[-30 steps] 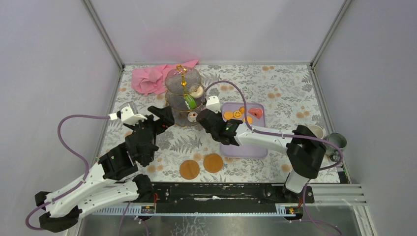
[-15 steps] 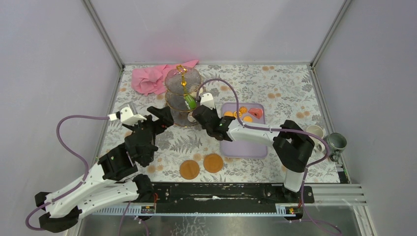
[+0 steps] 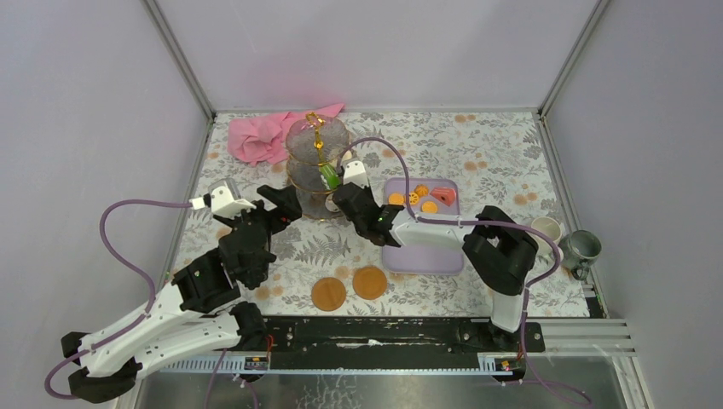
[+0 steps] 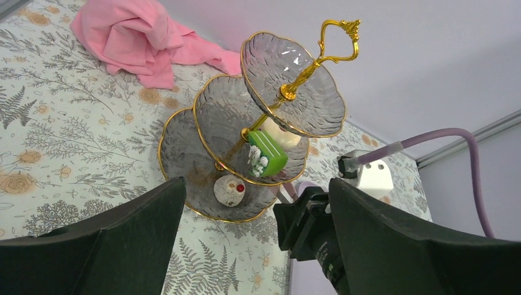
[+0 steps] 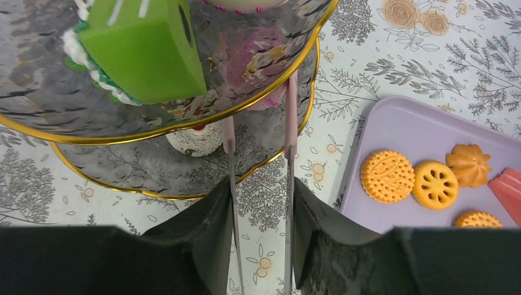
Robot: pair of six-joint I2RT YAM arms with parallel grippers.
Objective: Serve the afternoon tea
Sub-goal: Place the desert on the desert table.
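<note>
The tongs [image 5: 289,153] are clamped in the narrowed jaws of the right gripper [image 5: 261,203]. Their pink tips are set under the middle tier of the stand [image 5: 123,184], over its bottom plate, just beside a cupcake [image 5: 193,140]. A green cake [image 5: 141,46] is carried on the middle tier. The left gripper [image 4: 257,190] is held wide open, the stand just beyond its jaws.

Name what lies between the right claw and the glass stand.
The tongs, held in the right claw: their two thin arms reach to the glass stand, tips under its middle tier. The right wrist view shows this.
</note>
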